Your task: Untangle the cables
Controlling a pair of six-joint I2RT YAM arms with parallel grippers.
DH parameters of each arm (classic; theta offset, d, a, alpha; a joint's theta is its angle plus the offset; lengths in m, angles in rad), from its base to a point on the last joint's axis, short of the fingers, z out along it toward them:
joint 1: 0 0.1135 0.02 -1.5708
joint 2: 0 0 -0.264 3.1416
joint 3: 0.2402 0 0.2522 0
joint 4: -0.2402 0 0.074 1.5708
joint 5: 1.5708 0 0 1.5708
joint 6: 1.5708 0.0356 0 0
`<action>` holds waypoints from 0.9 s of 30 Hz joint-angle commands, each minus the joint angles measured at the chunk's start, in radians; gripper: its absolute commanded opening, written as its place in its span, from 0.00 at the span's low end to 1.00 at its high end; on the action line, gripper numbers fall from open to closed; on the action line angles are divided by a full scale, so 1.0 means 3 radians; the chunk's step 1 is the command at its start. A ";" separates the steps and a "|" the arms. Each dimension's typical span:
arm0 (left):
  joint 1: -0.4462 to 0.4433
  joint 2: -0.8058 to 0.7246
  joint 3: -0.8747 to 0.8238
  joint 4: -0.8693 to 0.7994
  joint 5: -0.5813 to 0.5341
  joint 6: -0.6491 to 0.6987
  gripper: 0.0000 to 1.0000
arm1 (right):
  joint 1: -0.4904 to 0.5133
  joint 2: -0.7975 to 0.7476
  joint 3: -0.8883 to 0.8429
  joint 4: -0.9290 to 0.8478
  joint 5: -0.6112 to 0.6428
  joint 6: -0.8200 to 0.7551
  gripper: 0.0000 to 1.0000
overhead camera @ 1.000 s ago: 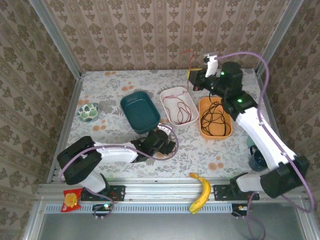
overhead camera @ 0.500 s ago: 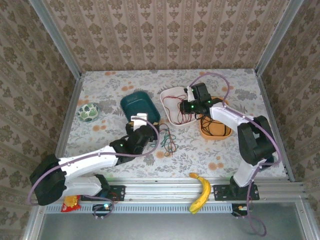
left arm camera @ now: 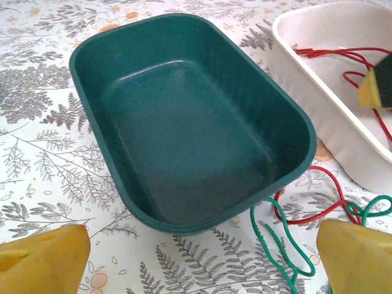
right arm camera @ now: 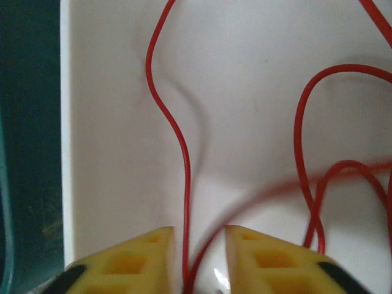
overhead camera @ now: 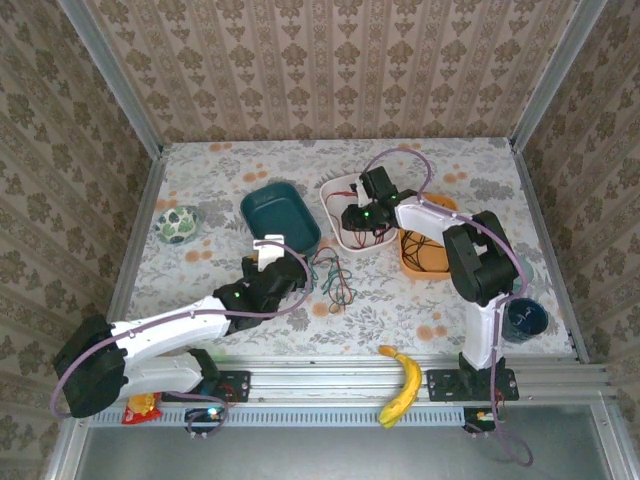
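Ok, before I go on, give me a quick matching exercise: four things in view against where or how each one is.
Things:
1. teal tray
2. white tray
3. green cable
4. banana

States:
A. holds the red cable
B. on the metal rail at the near edge
C. empty
D. loose on the table, beside the teal tray

Pairs: 1-C, 2-A, 3-D, 4-B

The right gripper (overhead camera: pixel 352 222) hangs inside the white tray (overhead camera: pixel 331 187), the red cable (overhead camera: pixel 373 237) looping just beside its jaws. The green cable (overhead camera: pixel 335 281) lies just beside the jaws of the left gripper (overhead camera: pixel 296 264).
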 commanded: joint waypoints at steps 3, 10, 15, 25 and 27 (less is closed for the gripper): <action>-0.0018 -0.0015 -0.0027 0.0143 0.0283 0.0293 0.96 | 0.0004 -0.0486 -0.0023 -0.0073 0.0462 0.0006 0.52; -0.0011 0.0229 0.0007 0.0379 0.0745 0.0566 0.95 | 0.0004 -0.1127 -0.0278 -0.0231 0.0788 -0.0153 0.56; -0.0013 0.0482 0.0074 0.0531 0.0990 0.0673 0.94 | 0.0009 -0.1600 -0.0689 -0.0255 0.0776 -0.0114 0.56; -0.0026 0.0864 0.0209 0.0687 0.1336 0.0816 0.90 | 0.0546 -0.1906 -0.1388 -0.0565 -0.0003 -0.0336 0.54; -0.0024 0.0935 0.0232 0.0704 0.1368 0.0829 0.89 | 0.0702 -0.1873 -0.1494 -0.0610 -0.0098 -0.0402 0.53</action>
